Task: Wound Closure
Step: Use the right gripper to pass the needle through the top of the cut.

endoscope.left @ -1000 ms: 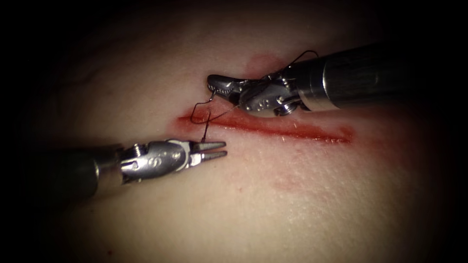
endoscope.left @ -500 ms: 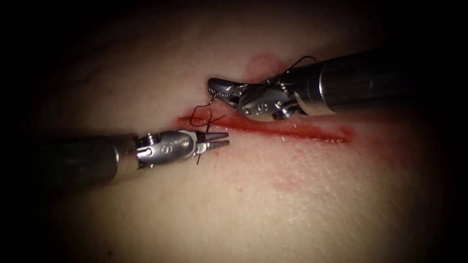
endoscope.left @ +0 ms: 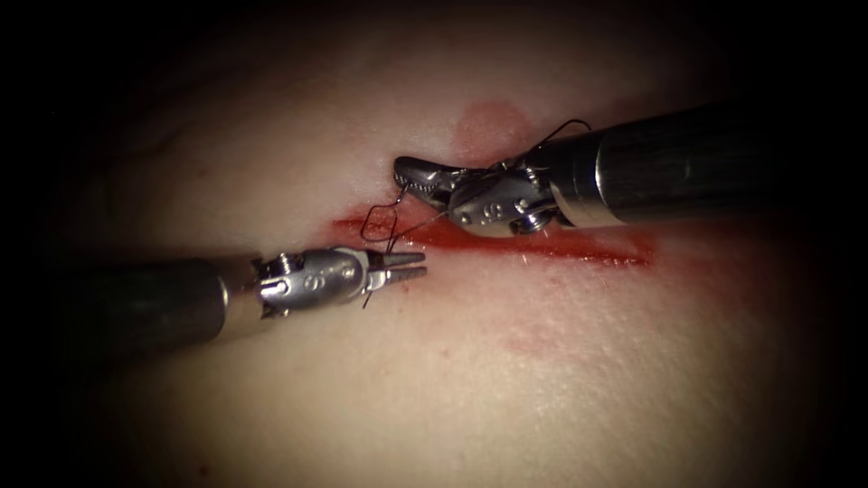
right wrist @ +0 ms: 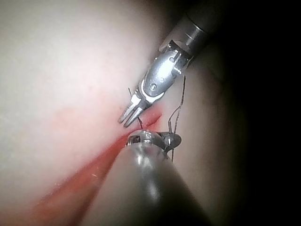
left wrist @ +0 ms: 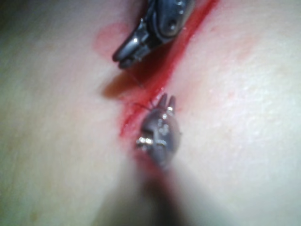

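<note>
Looping thread (endoscope.left: 380, 222) between pincers (right (endoscope.left: 409, 177) gripping).

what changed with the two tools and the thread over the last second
The left tool rose toward the cut's left end, and its slightly parted jaws now sit beside the hanging thread without visibly holding it. The right tool sank a little toward the cut, and the thread loop below its tip drew smaller. Thread is draped over the right tool as before. The tissue stayed put.

Left tool (endoscope.left: 409, 265) lies just below the cut's (endoscope.left: 542, 242) left end, right tool (endoscope.left: 414, 173) above it, thread (endoscope.left: 380, 223) between
</note>
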`<state>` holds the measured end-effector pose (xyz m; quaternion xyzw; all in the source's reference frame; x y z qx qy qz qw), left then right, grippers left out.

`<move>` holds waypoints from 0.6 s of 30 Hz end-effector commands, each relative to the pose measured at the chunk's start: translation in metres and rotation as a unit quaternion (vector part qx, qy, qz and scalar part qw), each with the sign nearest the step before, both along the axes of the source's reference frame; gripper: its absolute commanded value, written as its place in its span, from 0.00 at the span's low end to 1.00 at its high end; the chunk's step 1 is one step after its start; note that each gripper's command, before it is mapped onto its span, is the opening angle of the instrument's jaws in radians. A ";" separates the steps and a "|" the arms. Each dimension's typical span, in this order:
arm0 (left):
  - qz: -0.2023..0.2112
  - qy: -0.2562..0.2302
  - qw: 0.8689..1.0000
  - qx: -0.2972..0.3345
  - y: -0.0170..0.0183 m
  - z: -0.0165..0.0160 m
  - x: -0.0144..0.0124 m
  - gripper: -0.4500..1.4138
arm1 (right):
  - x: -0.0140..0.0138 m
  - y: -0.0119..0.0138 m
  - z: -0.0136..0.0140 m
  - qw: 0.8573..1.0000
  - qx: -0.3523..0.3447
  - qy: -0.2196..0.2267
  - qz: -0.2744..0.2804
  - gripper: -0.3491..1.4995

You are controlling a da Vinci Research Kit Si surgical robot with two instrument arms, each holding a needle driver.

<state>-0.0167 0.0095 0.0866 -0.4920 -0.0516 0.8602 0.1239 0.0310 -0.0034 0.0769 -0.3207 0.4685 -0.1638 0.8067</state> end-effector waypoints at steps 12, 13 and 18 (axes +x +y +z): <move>0.002 0.011 1.000 0.010 -0.0015 0.0028 -0.0005 0.06 | -0.0005 0.0001 0.0012 0.991 0.124 0.029 0.030 0.00; 0.002 0.011 1.000 0.010 -0.0015 0.0028 -0.0005 0.06 | -0.0005 0.0001 0.0012 0.991 0.124 0.029 0.030 0.00; 0.004 0.018 1.000 0.015 -0.0019 0.0040 -0.0004 0.06 | -0.0009 0.0002 0.0022 0.989 0.142 0.026 0.030 0.00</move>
